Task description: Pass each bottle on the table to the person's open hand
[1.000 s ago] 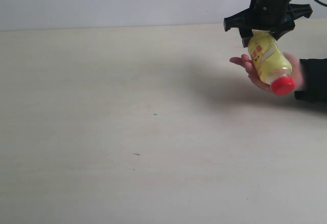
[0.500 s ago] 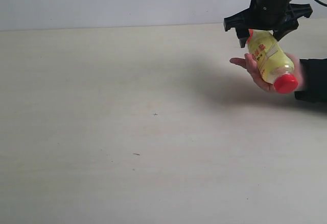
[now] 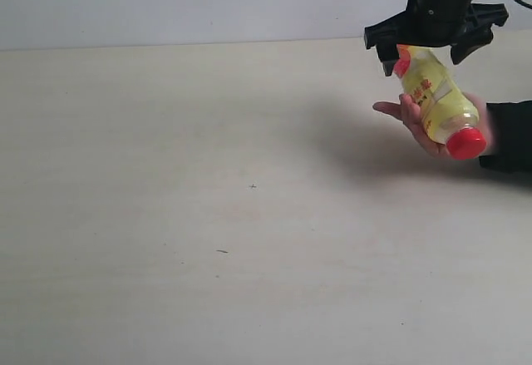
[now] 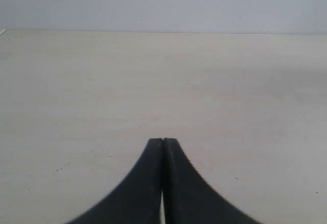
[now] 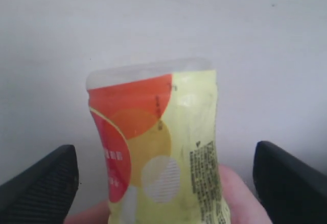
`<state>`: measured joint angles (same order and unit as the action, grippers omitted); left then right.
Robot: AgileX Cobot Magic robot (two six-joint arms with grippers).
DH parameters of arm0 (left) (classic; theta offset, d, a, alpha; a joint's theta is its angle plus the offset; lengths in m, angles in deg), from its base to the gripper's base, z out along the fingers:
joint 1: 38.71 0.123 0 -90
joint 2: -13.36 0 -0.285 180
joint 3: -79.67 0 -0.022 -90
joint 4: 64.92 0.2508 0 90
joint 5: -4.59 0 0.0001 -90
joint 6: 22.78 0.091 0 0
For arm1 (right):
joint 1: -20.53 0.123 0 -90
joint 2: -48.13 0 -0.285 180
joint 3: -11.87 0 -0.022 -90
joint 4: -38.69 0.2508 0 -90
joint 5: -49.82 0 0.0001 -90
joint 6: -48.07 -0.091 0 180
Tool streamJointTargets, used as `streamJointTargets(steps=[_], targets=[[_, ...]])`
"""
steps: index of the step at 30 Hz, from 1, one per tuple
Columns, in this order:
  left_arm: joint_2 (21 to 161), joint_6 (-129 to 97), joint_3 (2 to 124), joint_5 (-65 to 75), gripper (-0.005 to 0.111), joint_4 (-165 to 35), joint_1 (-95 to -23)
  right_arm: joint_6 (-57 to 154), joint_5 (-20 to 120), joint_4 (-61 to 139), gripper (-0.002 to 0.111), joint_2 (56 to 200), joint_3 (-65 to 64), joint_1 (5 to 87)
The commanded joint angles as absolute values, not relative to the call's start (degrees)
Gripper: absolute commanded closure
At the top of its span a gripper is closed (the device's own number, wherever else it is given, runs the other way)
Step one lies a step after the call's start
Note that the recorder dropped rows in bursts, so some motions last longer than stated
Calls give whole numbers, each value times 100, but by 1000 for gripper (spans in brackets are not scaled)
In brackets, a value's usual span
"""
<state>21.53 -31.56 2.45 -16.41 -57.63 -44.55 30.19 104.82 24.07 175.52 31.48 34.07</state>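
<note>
The pale wood-grain table (image 3: 208,215) fills nearly everything I can see, and most of its surface lies bare out to the left and near edges. A tiny dark speck (image 3: 253,186) sits near the middle.

Over the far right corner hangs the black right arm, its right gripper (image 3: 426,47) pointing down. Its jaws are spread wide. In the right wrist view the two ribbed fingers (image 5: 43,180) stand well out to either side of the bottle, and neither touches it.

Just below, the person's open hand (image 3: 413,117) reaches in from the right edge, palm up, with a black sleeve (image 3: 509,136) behind it.

The yellow bottle (image 3: 436,99) lies tilted in that palm. Its base is up between the spread jaws. Its red cap (image 3: 466,143) points down toward the near right, and its label shows red and orange. It is raised above the table, not resting on it.

The left gripper (image 4: 163,147) shows only in the left wrist view. Its two dark fingers are pressed together with nothing between them, well above bare table.
</note>
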Motion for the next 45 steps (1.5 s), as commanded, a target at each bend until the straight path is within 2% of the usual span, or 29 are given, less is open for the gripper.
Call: streamJointTargets(steps=[1,16,21,23,26,33,35,40,45], targets=[[2114,-3178,245,-1598,107,-5802,-4445,3133,10342,2329,21,17233,3176,3385],[2114,-3178,245,-1598,107,-5802,-4445,4533,10850,3474,21,15644,3176,3385],[2114,-3178,245,-1598,107,-5802,-4445,4807,11273,3745,25,15150,3176,3385],[2114,-3178,245,-1598,107,-5802,-4445,4843,11471,3775,30,14941,3165,3385],[2114,-3178,245,-1598,107,-5802,-4445,4853,11767,3814,46,14660,3156,3385],[2114,-3178,245,-1598,107,-5802,-4445,5203,11978,5014,99,13957,3156,3385],[2114,-3178,245,-1598,107,-5802,-4445,5410,11978,5374,108,13795,3156,3385],[2114,-3178,245,-1598,107,-5802,-4445,5585,11978,5669,108,13356,3156,3385],[2114,-3178,245,-1598,107,-5802,-4445,5623,11978,5669,108,12702,2605,3385]])
